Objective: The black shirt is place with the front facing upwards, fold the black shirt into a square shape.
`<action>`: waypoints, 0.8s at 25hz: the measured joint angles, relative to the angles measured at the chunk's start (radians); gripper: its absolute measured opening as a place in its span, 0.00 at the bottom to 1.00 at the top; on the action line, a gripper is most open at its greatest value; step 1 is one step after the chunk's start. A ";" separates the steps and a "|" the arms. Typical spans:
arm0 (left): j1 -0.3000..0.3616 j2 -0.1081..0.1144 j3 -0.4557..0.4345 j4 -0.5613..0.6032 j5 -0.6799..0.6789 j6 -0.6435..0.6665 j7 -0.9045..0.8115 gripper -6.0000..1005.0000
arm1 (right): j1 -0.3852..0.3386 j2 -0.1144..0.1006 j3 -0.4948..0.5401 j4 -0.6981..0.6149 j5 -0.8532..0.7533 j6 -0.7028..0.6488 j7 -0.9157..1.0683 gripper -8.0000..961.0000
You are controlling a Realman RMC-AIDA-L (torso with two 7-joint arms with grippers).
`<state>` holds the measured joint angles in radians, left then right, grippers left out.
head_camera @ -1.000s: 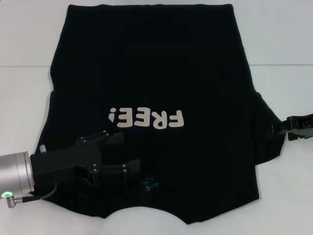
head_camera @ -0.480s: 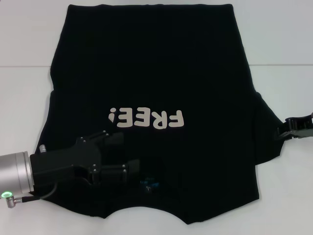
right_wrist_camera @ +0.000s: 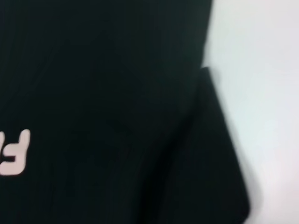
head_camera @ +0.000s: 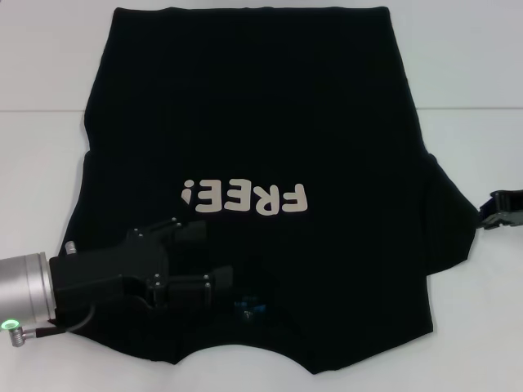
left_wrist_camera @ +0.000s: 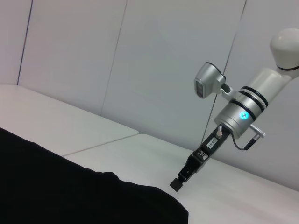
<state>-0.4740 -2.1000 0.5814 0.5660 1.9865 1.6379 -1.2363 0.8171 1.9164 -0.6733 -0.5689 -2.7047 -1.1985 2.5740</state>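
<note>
Left gripper (head_camera: 214,261): low over the near-left part of the shirt, beside the collar – its jaws stand apart, holding nothing.
Shirt (head_camera: 253,131): one black shirt (right_wrist_camera: 103,93), flat on the white table (head_camera: 482,73), front up, lettering (head_camera: 245,197) at mid-chest, collar toward the robot.
Neck label (head_camera: 249,308): one small blue tag, just beside the left fingers.
Right sleeve (head_camera: 448,220): spread outward, not folded in.
Right gripper (head_camera: 490,214): at the sleeve's outer edge (left_wrist_camera: 178,184); whether it is parted or closed, I cannot tell.
Step in hand: likely taking hold for the first fold – pinch the cloth edges cleanly, lift both sides evenly, avoid dragging wrinkles.
Count: one shirt, two grippers, one table.
</note>
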 joint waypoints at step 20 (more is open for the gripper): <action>0.000 0.000 0.000 0.000 0.000 -0.002 -0.002 0.94 | 0.007 0.014 0.002 0.042 0.005 0.020 0.009 0.80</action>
<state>-0.4740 -2.1000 0.5814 0.5661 1.9865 1.6356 -1.2380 0.8246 1.9302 -0.6716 -0.5271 -2.6997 -1.1782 2.5828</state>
